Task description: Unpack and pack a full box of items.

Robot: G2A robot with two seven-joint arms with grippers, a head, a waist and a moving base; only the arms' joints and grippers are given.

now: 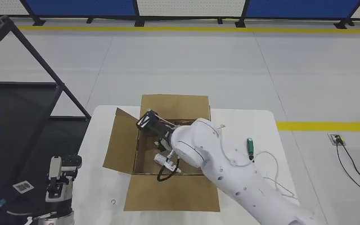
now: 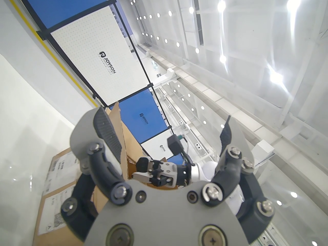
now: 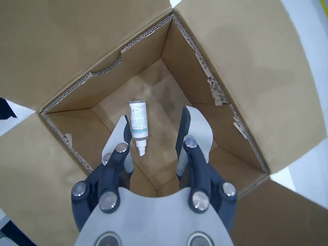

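The box stands open on the white tabletop, all four flaps folded out. The left wrist view shows the box with white shipping labels stuck on one outer wall, their print too small to make out.

A small clear spray bottle lies flat on its side on the floor of the box. A white label with fine print and a teal band wraps around it, and I can't read any of it.

The right pincer hangs above the inside of the box with its fingers spread and nothing between them. The bottle lies lower down, close beside one finger and not touching it. Its long axis runs roughly in line with the fingers. The white spray head points back toward the wrist and the flat bottom points toward the box's far corner.

From above, the right pincer is near the middle of the box. The left pincer is off the tabletop's left side, well apart from the box. In its own wrist view the left pincer is spread wide, empty and tilted up toward the ceiling.

A green-handled tool lies on the tabletop to the right of the box.
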